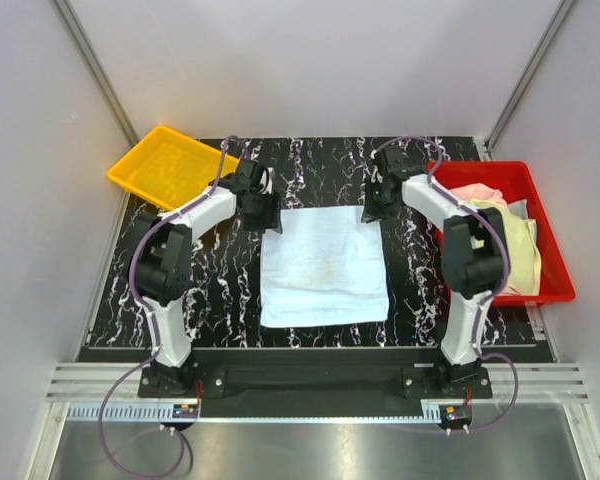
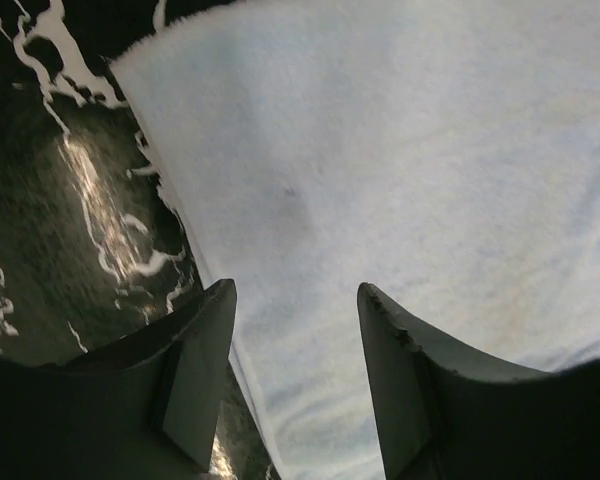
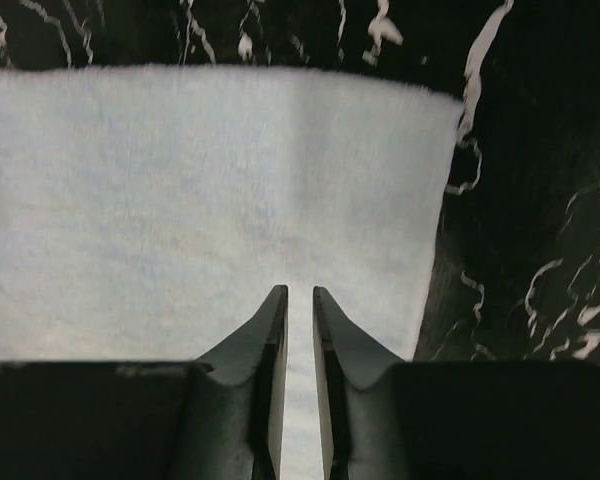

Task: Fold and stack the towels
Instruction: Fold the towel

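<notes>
A light blue towel [image 1: 323, 265] lies spread out flat in the middle of the dark marbled table. My left gripper [image 1: 270, 215] hovers at its far left corner, open, with nothing between the fingers; in the left wrist view the gripper [image 2: 295, 290] sits over the towel [image 2: 400, 150] edge. Over the far right corner is my right gripper [image 1: 373, 212]. In the right wrist view its jaws [image 3: 299, 292] stand a narrow gap apart, and only the towel [image 3: 200, 180] below shows through. More towels, pale yellow [image 1: 515, 240] and pink [image 1: 475, 192], lie crumpled in the red tray [image 1: 555, 292].
A yellow tray [image 1: 170, 165] sits at the table's far left corner, just behind the left arm. The red tray is at the right edge, close beside the right arm. White walls enclose the table on three sides.
</notes>
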`<state>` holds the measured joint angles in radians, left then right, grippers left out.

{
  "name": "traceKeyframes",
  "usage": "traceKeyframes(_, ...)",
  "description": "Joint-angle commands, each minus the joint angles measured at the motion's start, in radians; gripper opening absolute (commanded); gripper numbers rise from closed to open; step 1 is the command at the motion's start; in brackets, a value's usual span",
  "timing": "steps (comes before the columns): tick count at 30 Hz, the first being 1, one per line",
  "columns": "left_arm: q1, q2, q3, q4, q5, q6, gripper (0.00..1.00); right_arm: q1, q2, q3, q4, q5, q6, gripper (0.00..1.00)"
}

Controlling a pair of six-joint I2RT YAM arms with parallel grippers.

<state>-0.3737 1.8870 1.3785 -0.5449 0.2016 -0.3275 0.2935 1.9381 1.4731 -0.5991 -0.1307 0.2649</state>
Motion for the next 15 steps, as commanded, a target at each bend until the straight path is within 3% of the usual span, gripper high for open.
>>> traceKeyframes(1, 0.028, 0.095, 0.146, 0.0, -0.022, 0.073, 0.56, -0.031, 0.108, 0.145, 0.007, -0.009, -0.091, 0.22)
traceKeyframes(9, 0.065, 0.326, 0.437, -0.098, -0.054, 0.139, 0.56, -0.063, 0.301, 0.296, -0.01, 0.051, -0.167, 0.28)
traceKeyframes(15, 0.07, 0.393, 0.487, -0.122, -0.093, 0.186, 0.56, -0.071, 0.294, 0.3, 0.022, -0.024, -0.243, 0.36)
